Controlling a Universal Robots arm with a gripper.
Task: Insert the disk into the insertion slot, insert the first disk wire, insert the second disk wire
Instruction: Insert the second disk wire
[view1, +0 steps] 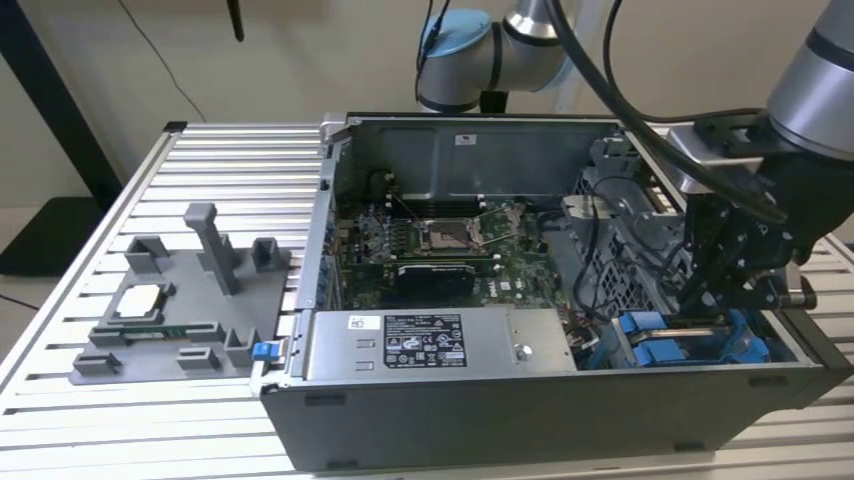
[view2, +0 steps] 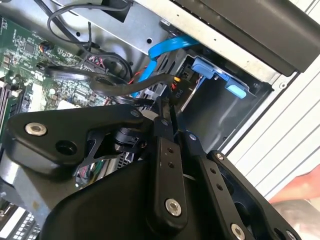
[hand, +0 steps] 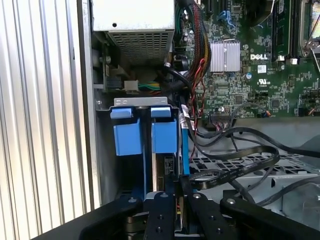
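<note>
Fingers (hand: 170, 200) look drawn narrow, pinched together on what we take for a flat black cable connector; we cannot make out the grip itself. We see the gripper (view1: 727, 300) low inside the computer case (view1: 534, 400), at about four o'clock in the exterior view, just over the blue rails of the insertion slot (view1: 681, 340). In the first wrist view the disk (hand: 160, 170) stands on edge in the slot (hand: 137, 130), blue carrier tabs showing, so we judge it seated. Step in hand, we reckon: a disk wire. The connector needs squaring to the drive's port, then a straight, gentle push. Loose black cables (hand: 240, 160) crowd nearby. Case sits on the slatted bench (view1: 80, 300).
</note>
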